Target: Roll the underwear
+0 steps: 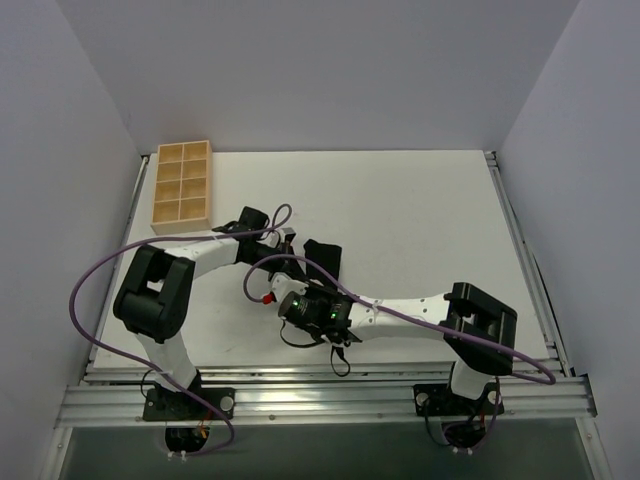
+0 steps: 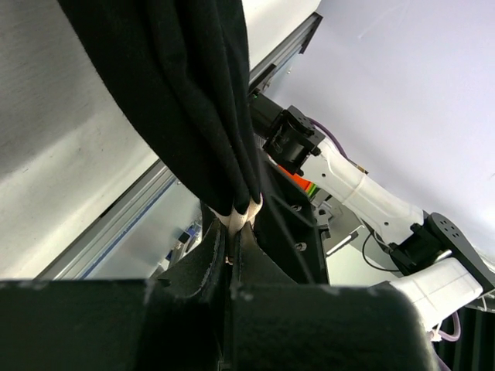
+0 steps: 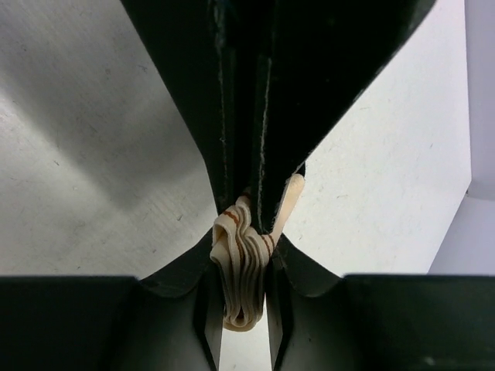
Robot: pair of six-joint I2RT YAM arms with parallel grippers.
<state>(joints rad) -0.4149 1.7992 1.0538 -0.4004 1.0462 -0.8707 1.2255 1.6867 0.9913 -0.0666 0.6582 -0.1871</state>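
Between the two black fingers of the left gripper (image 2: 232, 246), pressed together with no gap, the small black soft-fabric underwear (image 2: 186, 93) is held by its beige elastic waistband (image 2: 238, 219). The matte cloth is gathered into long smooth folds beyond the fingertips. The right gripper (image 3: 241, 259) is likewise clamped narrow on the garment. Several ribbed layers of the waistband, edged with thin reddish lines, are bunched between its pads, and a dark sheet of fabric runs away from them. From above, the one garment is seen as a roughly rectangular black patch just beyond the two grippers, over the near-middle of the flat white table (image 1: 420, 210); whether it touches the surface cannot be told. Two white-and-black robot arms (image 1: 420, 305) are counted, each trailed by one looping purple cable (image 1: 100, 280). Well apart, at the far left corner of the table, a light tan wooden tray (image 1: 182, 185) is set, divided into eight square compartments in two columns of four. Only bare wood is seen inside them.
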